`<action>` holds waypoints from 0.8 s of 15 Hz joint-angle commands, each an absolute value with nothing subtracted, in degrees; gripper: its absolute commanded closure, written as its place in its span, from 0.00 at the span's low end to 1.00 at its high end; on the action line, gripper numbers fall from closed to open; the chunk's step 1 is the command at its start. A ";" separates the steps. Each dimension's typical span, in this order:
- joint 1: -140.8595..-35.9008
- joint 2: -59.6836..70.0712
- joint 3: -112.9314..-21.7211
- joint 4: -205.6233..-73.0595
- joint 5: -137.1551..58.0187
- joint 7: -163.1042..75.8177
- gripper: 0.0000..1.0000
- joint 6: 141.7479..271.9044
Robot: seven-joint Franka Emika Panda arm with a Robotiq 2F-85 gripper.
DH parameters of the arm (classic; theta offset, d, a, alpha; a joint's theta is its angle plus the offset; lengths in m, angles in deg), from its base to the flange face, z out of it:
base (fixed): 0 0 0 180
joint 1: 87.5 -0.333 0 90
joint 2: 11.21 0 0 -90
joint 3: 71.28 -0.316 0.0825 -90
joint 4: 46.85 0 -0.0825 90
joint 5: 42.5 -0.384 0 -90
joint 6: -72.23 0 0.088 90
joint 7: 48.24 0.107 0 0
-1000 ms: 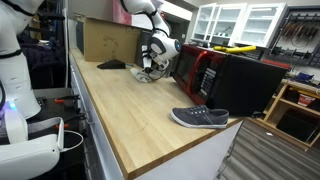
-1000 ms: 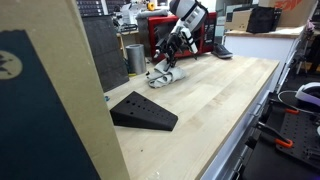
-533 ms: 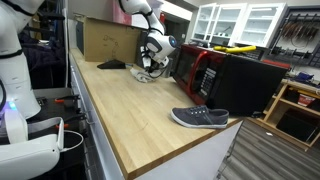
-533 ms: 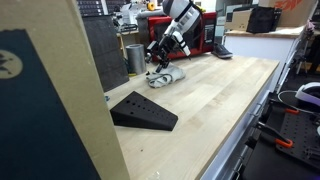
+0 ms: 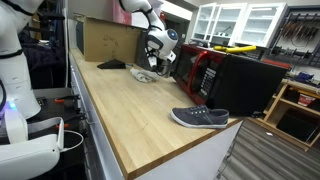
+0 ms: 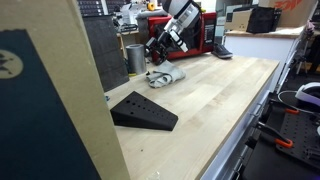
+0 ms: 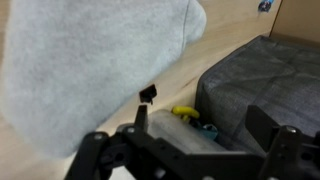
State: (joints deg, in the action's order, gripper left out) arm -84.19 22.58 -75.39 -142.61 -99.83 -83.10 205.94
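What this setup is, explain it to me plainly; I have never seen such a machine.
It is a robot arm with a two-fingered pincer at its tip. Two pictures come from cameras outside the robot, looking over the wooden bench. The third comes from a camera on the wrist, looking past the pincer. Below it lie a grey sock and a grey canister. A shoe and a black wedge lie farther off. The fingers stand apart and seem to hold nothing.

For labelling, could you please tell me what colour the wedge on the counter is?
Black; the wedge shows best in an exterior view.
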 commanded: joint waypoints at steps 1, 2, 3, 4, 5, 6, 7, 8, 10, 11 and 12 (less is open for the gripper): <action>-81.18 15.31 -75.54 -145.84 -98.83 -84.49 0.00 203.24; -80.42 13.07 -74.98 -146.45 -97.07 -84.44 0.00 200.65; -79.70 11.38 -74.42 -146.51 -94.79 -84.41 0.00 197.47; -78.75 9.67 -73.83 -146.34 -91.77 -84.11 0.00 192.00; -78.12 8.02 -73.04 -146.26 -89.00 -83.69 0.00 186.49; -77.49 6.41 -72.38 -146.27 -85.94 -83.16 0.00 181.31; -77.20 4.98 -71.53 -146.06 -83.01 -82.98 0.00 176.54; -76.99 3.97 -70.89 -145.83 -80.16 -83.39 0.00 172.32; -77.12 1.66 -69.78 -145.83 -73.80 -83.86 0.00 165.53; -77.51 0.66 -69.54 -146.26 -70.65 -84.36 0.00 163.61; -77.89 -0.99 -69.45 -147.43 -68.25 -84.52 0.00 163.71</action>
